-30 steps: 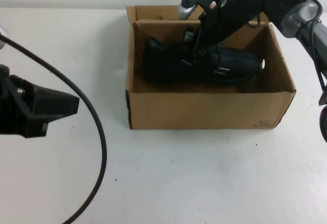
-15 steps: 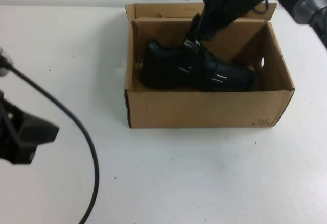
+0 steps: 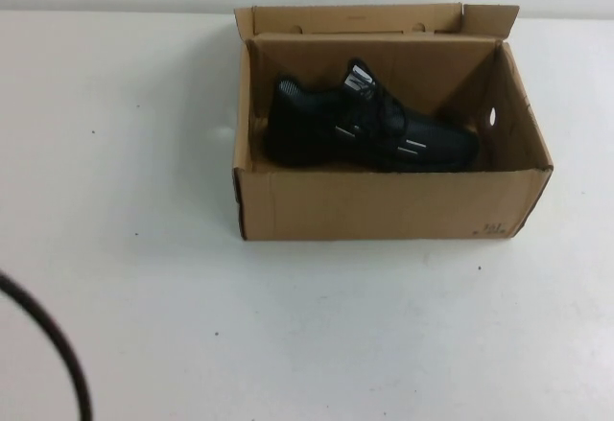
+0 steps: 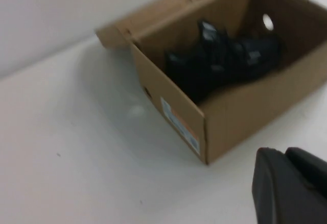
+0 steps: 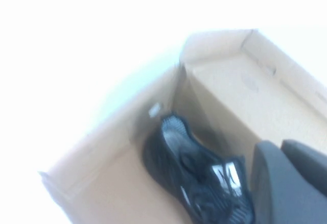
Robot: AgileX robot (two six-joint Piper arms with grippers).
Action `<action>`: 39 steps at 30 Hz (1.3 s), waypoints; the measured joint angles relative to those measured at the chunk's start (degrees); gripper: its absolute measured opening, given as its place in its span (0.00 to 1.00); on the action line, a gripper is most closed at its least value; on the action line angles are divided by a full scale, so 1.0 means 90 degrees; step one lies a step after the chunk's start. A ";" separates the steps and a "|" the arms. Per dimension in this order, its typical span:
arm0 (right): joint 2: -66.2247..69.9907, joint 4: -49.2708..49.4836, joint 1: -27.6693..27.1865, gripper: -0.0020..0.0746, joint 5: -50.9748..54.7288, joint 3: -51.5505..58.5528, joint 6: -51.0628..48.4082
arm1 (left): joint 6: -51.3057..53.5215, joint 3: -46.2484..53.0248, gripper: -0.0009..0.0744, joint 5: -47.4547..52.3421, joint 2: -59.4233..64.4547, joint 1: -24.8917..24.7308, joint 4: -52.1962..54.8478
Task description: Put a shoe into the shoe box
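The black shoe (image 3: 369,138) lies on its sole inside the open brown shoe box (image 3: 384,205), toe toward the right wall, white tongue label up. Neither arm shows in the high view. In the left wrist view my left gripper (image 4: 283,155) hangs shut and empty over the bare table, apart from the shoe box (image 4: 173,109) with the shoe (image 4: 219,60) in it. In the right wrist view my right gripper (image 5: 278,147) is shut and empty, above the shoe box (image 5: 245,91), looking down on the shoe (image 5: 196,183).
The white table (image 3: 144,152) spreads around the box. A black cable (image 3: 48,339) curves in at the near left corner. The box's lid flap (image 3: 365,20) stands up at the back, close to the wall.
The right arm let go of the shoe, rose out of the box and left the high view. The left arm drew back out of that view. The shoe stays in the box.
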 joint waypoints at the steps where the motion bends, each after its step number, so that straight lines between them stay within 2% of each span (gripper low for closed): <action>1: -0.0147 0.0066 -0.0012 0.02 -0.0002 -0.0013 0.0150 | -0.0226 0.0078 0.01 -0.0264 -0.0234 0.0000 0.0067; 7: -0.0895 0.1009 -0.0026 0.01 0.0043 -0.0022 0.0575 | -0.1340 0.1065 0.01 -0.1539 -0.1611 0.0000 0.0704; 13: -0.1720 0.1242 0.0023 0.01 0.0046 0.0592 0.0729 | -0.1771 0.2117 0.01 -0.1695 -0.2807 0.0000 0.0875; 17: -0.2341 0.1139 0.0037 0.01 -0.0245 0.1583 0.0734 | -0.2070 0.2613 0.01 -0.1704 -0.3325 0.0000 0.0885; 24: -0.4079 0.0985 0.0037 0.01 -0.2115 0.4780 0.0359 | -0.2331 0.3057 0.01 -0.1724 -0.3455 0.0000 0.0885; 33: -0.7159 0.0985 0.0037 0.01 -0.5499 0.9834 -0.0371 | -0.2355 0.3136 0.01 -0.1808 -0.3455 0.0000 0.0873; 39: -0.8732 0.1168 0.0037 0.01 -0.6158 1.1978 -0.0381 | -0.2435 0.3136 0.01 -0.1808 -0.3455 0.0000 0.0862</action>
